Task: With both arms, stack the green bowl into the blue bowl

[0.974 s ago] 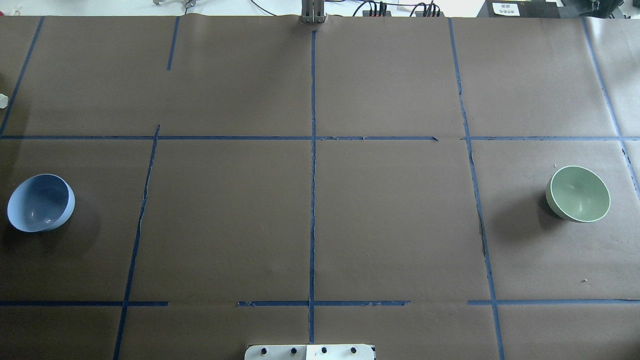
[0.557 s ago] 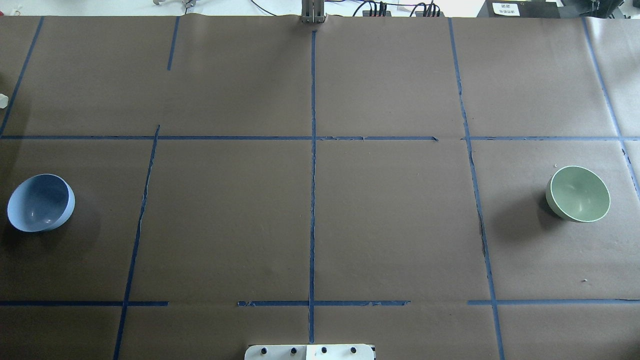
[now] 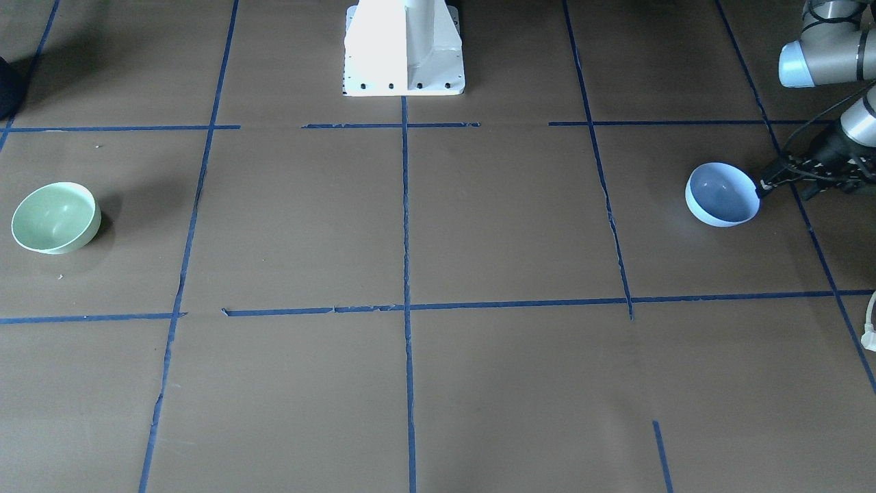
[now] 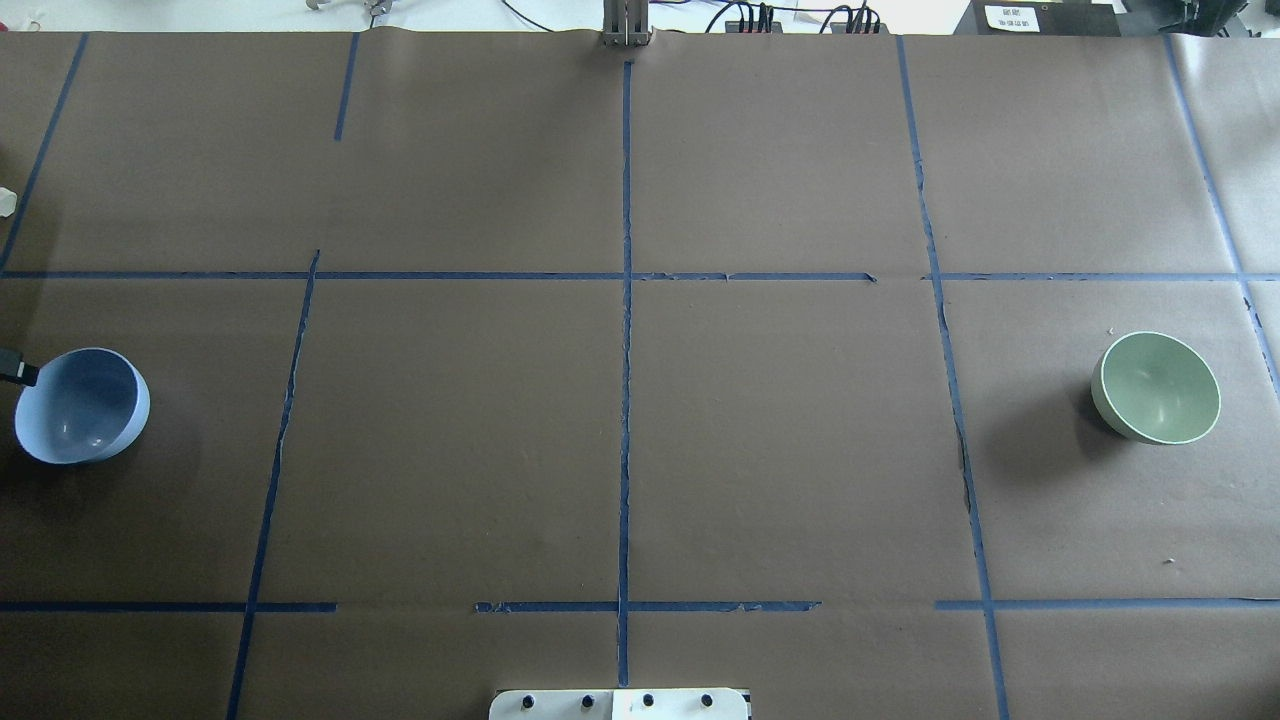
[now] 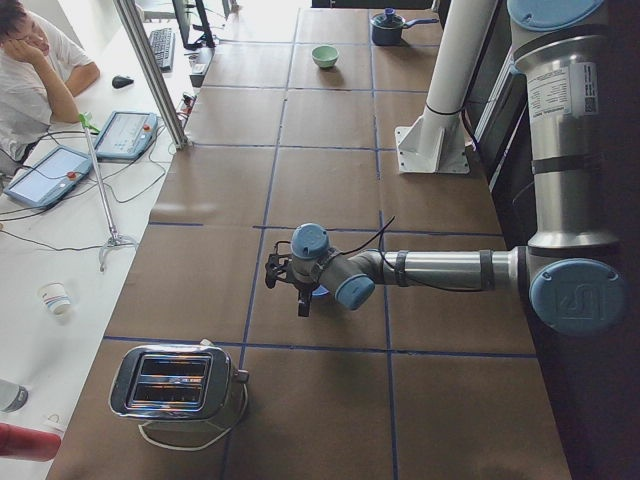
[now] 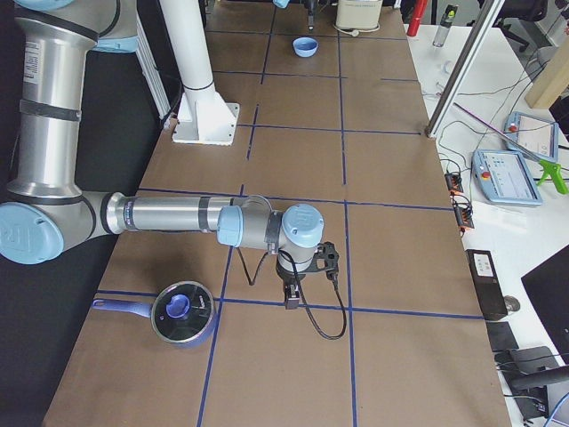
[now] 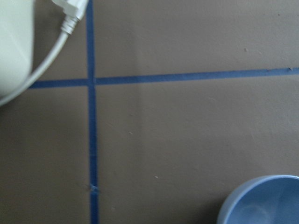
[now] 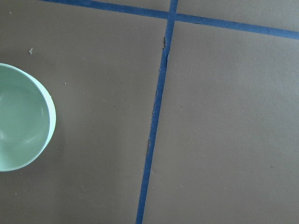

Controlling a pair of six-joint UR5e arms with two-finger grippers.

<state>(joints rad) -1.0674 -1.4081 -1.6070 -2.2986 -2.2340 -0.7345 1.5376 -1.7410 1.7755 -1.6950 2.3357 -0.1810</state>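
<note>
The blue bowl (image 4: 82, 405) stands upright at the table's far left; it also shows in the front view (image 3: 723, 194) and at the bottom right of the left wrist view (image 7: 264, 203). The green bowl (image 4: 1160, 388) stands upright at the far right, and shows in the front view (image 3: 56, 217) and the right wrist view (image 8: 21, 123). My left gripper (image 3: 794, 181) hangs just outside the blue bowl's outer rim, its jaws apart and empty. My right gripper (image 6: 293, 289) hovers beside the green bowl; it is open.
A toaster (image 5: 175, 385) with a white cord (image 7: 53, 46) stands beyond the blue bowl at the left end. A lidded blue pot (image 6: 182, 311) sits at the right end. The white pedestal base (image 3: 404, 48) stands at the robot's side. Blue tape lines cross the brown table.
A black tip of my left gripper has come into the overhead view at the left edge, next to the blue bowl. Neither bowl has moved.
</note>
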